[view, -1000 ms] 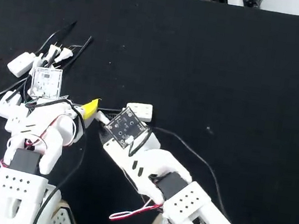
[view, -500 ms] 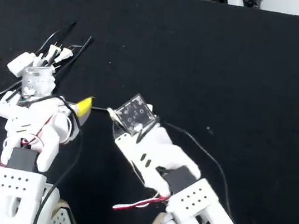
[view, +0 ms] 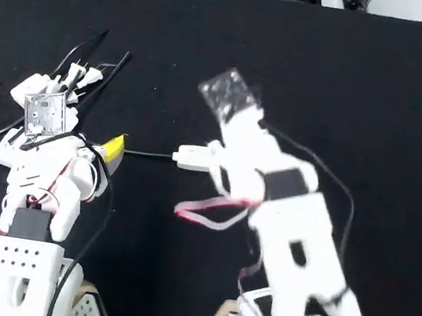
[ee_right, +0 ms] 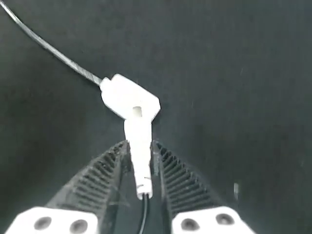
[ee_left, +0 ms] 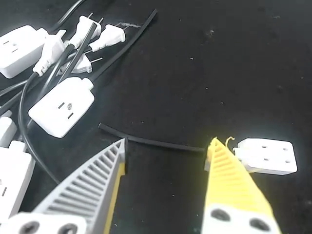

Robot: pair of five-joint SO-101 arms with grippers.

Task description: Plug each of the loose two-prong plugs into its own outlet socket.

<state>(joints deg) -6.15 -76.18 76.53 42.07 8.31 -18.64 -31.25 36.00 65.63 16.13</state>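
The right gripper was closed on the slim white body of a two-prong plug. Its ribbed fingers pinched the flat sides so that the plug's nose pointed straight ahead, the orientation needed to press prongs into a slot. The plug met the end face of a white outlet socket. No prongs showed between them, so the pair was judged mated, or nearly so. The socket was a small rounded block with a further slot on its upper face and a thin cord leaving its far end. In the high view this socket sat near the middle of the black worktop, at the tip of the right arm. The left gripper was spread wide and empty, low over the worktop. Its yellow finger was over the cord, well short of the socket's cord end. Unmated white plugs and sockets, tangled with black cords, lay together beyond the left arm.
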